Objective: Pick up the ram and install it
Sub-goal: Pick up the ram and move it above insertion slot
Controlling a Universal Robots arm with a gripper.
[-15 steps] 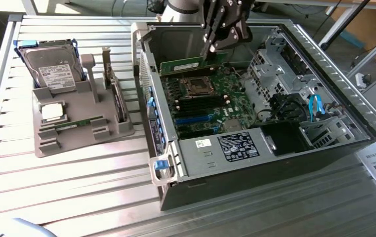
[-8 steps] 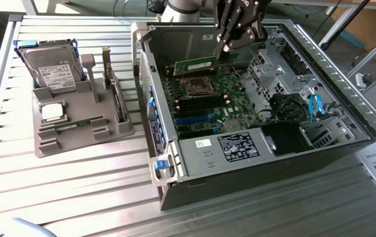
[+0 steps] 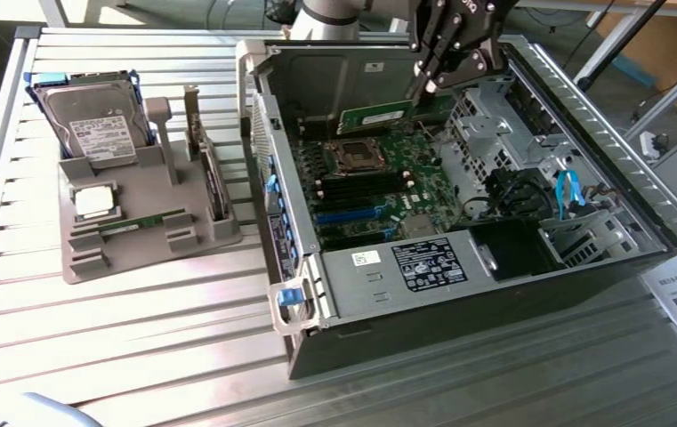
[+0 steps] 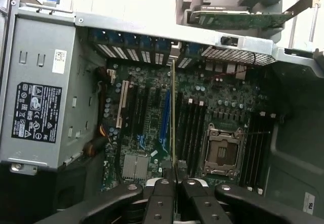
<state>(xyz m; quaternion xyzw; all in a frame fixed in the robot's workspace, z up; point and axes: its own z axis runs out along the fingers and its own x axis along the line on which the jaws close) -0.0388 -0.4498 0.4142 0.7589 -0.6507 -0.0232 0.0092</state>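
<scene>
Closest to the wrist camera, the claw (image 4: 174,182) is clamped on the ram (image 4: 173,117), seen edge-on as a thin line over the motherboard (image 4: 147,127) slots. The exterior view turns that line into a green stick (image 3: 376,116) held above the open computer case (image 3: 493,294). It also shows a twin stick (image 3: 142,221) in the grey holder (image 3: 136,178) on the bench (image 3: 136,311).

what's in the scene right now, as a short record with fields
gripper: shut on the ram
ram: held edge-on above the motherboard, not yet seated
computer case: open, lying on its side
second ram stick: lying in the grey holder, at the exterior view's left
hard drive: propped at the holder's far end
</scene>
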